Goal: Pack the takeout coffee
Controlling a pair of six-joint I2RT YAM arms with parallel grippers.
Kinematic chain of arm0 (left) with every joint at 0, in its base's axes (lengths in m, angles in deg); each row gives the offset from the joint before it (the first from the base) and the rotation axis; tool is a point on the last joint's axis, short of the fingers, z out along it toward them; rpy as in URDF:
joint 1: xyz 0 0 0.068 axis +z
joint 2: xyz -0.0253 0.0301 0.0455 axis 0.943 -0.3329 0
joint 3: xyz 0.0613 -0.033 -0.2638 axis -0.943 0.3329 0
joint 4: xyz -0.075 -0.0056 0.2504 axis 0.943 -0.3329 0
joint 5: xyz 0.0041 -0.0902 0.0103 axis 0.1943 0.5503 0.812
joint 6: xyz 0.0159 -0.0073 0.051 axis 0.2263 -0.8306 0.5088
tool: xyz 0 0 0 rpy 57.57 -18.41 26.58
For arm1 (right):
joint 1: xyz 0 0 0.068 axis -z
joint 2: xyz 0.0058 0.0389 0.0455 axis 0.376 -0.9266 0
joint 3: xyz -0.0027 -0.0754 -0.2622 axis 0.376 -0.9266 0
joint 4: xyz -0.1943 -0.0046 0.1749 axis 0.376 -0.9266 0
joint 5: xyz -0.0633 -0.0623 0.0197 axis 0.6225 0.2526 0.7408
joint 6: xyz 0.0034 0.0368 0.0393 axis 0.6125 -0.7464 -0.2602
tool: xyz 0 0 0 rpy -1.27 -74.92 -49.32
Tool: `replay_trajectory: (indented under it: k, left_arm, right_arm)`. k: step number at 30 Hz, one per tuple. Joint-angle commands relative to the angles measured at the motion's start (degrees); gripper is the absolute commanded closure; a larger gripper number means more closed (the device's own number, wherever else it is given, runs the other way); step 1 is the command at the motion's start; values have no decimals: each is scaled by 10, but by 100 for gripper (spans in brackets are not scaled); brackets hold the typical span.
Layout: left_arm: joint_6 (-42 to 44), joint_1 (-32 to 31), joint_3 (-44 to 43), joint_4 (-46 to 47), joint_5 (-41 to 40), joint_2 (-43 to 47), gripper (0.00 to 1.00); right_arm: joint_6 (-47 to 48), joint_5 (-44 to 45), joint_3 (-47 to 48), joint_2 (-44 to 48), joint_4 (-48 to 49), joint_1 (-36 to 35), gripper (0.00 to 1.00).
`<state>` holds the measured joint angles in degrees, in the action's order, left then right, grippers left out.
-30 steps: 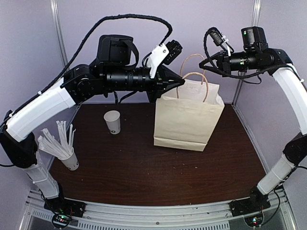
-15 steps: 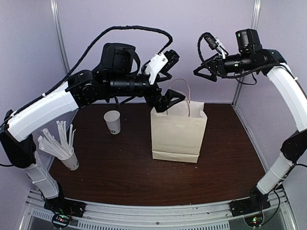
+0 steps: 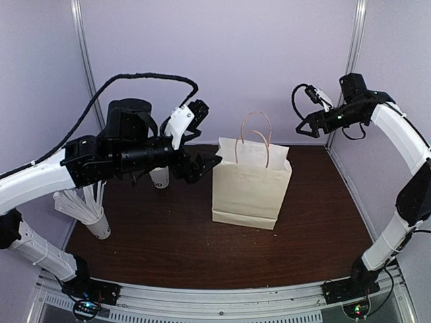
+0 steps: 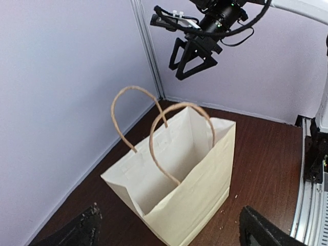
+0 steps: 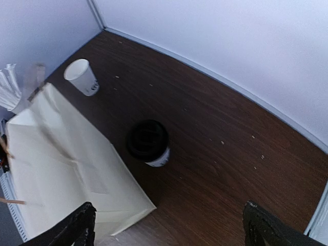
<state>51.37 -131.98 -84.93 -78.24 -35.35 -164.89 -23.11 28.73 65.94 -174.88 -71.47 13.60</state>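
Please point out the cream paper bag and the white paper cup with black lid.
cream paper bag [image 3: 249,188]: top external view, front panel.
white paper cup with black lid [image 5: 147,137]: right wrist view, lid top.

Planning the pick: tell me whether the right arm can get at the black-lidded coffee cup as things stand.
Probably yes. The right gripper hangs open; its wrist view looks down on the coffee cup with nothing over it, the paper bag close on one side.

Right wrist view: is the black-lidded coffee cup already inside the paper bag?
No, the coffee cup stands on the table beside the paper bag, not in it.
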Motion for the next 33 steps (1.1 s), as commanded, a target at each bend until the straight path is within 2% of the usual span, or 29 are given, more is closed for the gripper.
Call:
replay_trajectory:
  k: [1, 7, 10, 13, 23, 29, 33]
  left_arm:
    - [-75, 3, 91, 28, -41, 12, 8]
    - [-205, 0, 189, 61, -66, -1, 16]
    - [-327, -1, 241, 78, -139, 6, 19]
    - [-379, 0, 295, 122, -165, 21, 20]
    - [-407, -1, 336, 136, -209, 60, 20]
    - [-420, -13, 332, 213, -142, 23, 21]
    - [-436, -22, 299, 227, -99, -23, 21]
  right_arm:
    - [35, 78, -86, -24, 73, 40, 3]
    - [60, 57, -144, -92, 119, 37, 13]
    - [58, 44, -156, -107, 136, 31, 17]
    - [64, 32, -168, -110, 143, 19, 19]
    - [89, -54, -252, -79, 94, -47, 24]
    - [79, -111, -279, -65, 44, -51, 25]
    - [79, -102, -278, -62, 40, -51, 25]
